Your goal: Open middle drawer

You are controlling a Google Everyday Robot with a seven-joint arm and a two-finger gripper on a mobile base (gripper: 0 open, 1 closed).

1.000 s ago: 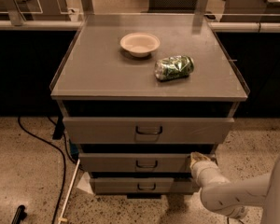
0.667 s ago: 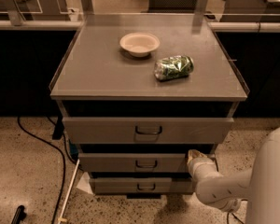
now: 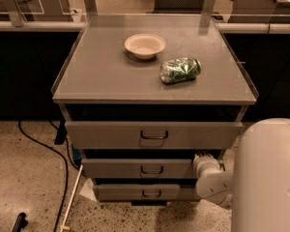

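The grey cabinet has three drawers stacked under its top. The middle drawer (image 3: 121,168) has a mid-sized flat front with a small dark pull handle (image 3: 152,170) at its centre, and its front stands slightly forward of the cabinet body. My gripper (image 3: 203,158) is at the right end of the middle drawer's front, level with its top edge, well to the right of the handle. The white arm (image 3: 268,178) fills the lower right and hides the cabinet's lower right corner.
The top drawer (image 3: 101,135) is the widest and the bottom drawer (image 3: 116,192) the narrowest. A white bowl (image 3: 144,45) and a lying green can (image 3: 180,70) rest on the cabinet top (image 3: 96,76). A black cable (image 3: 58,158) runs over the floor at the left.
The gripper has shifted slightly left and down along the right end of the middle drawer. The arm's white body has come further into view at the lower right. The drawers look unmoved.
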